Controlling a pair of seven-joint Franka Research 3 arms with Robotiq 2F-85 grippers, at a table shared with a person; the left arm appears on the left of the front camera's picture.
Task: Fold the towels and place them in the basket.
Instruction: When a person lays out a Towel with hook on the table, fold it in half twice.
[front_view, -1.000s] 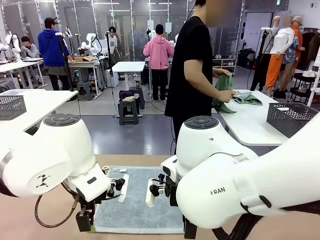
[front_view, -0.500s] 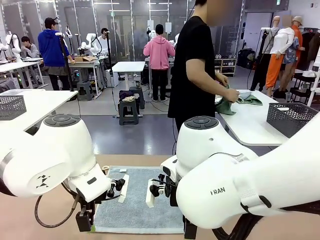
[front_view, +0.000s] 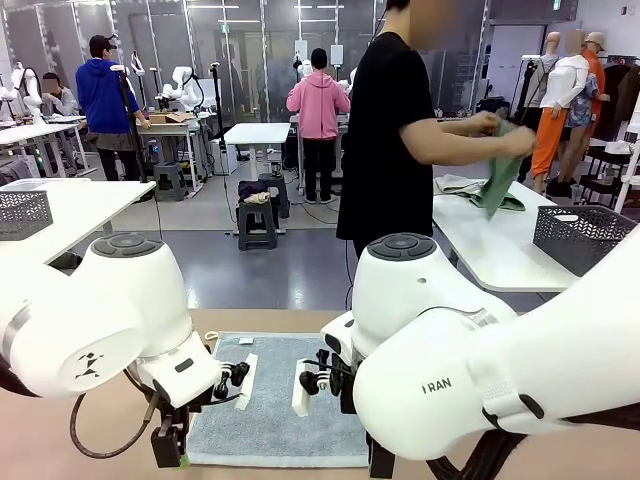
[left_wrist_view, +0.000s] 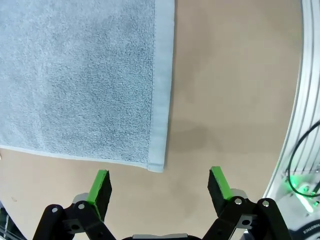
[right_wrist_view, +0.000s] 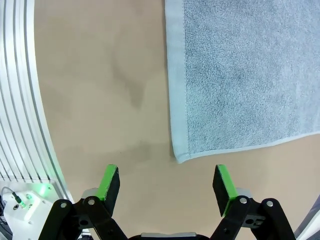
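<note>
Plainly, the fold had not begun: one towel (front_view: 270, 400) lay flat on the bench (left_wrist_view: 230, 100), its near hem close to the robot's edge. The left gripper (left_wrist_view: 159, 186) hung over the towel's near left corner, fingers spread and holding nothing. The right gripper (right_wrist_view: 165, 184) hung over the near right corner, likewise released. To pinch well, I judged, each should come down astride its corner, close at the same time, then lift evenly. Bare bench lay outside both side hems, giving room. Beyond the far hem the bench's far edge was near.
</note>
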